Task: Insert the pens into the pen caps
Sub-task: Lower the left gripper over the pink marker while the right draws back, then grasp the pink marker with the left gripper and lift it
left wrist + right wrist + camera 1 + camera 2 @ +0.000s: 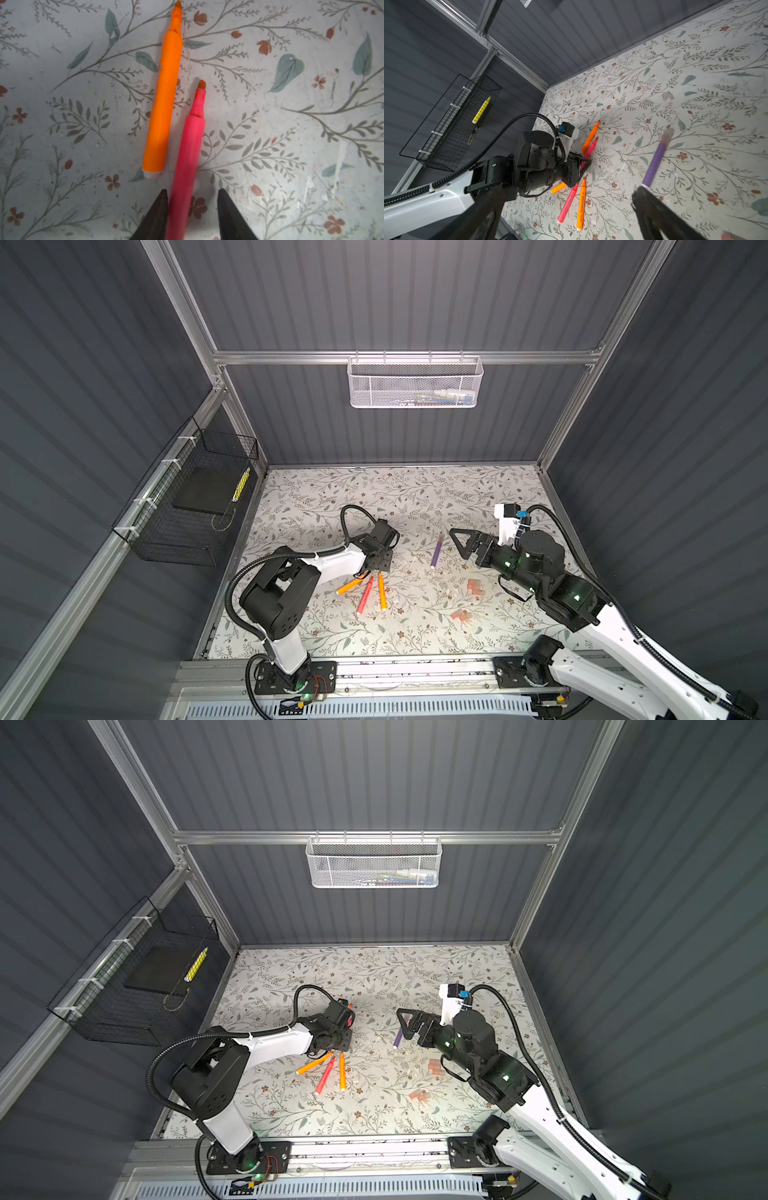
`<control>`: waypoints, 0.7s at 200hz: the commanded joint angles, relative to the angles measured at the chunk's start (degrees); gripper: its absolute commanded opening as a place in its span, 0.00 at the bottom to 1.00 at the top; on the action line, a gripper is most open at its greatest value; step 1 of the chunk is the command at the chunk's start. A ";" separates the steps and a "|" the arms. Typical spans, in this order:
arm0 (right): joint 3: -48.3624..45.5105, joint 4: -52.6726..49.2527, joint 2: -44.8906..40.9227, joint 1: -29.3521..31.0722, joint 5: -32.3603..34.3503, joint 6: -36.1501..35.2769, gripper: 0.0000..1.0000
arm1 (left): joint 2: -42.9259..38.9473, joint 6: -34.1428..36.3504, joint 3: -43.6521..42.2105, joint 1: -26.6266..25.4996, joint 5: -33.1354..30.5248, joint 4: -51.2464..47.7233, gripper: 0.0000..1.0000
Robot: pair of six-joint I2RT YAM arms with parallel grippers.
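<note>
A red-pink pen (180, 166) is near the middle of the flowery table (332, 497), a bit to the left. Its bare tip points to the far side. The left gripper (192, 192) is down over the pen's near end with its jaws partly open around it. One finger (160, 209) touches the pen, and there is a gap between the pen and the other finger, so the pen is not squeezed. An orange pen (164, 99) lies just beside it and reaches further to the far side. Its tip is bare too.

On the near side of that gripper, three other pens (365, 595) lie spread like a fan, two orange and one red-pink. Their white ends point to the near side.

A purple pen (436, 549) lies right of the middle. Its far end looks blurry, and a see-through cap may be on it. The right gripper (465, 545) is just to the right of it, with its jaws wide open and nothing in them.

The pen caps (476, 587) lie in two small bunches on the near right part of the table, close to the right arm
</note>
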 commanded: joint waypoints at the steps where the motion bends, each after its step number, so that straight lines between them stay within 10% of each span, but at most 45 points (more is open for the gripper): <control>1: -1.48 2.46 -0.14 -0.27 -1.89 -1.00 0.99 | 0.76 1.13 1.56 0.53 -0.13 -1.03 0.41; 140: -3.48 2.64 -0.14 -0.45 -3.03 2.22 0.98 | 4.33 0.89 3.99 0.56 3.70 -3.80 0.33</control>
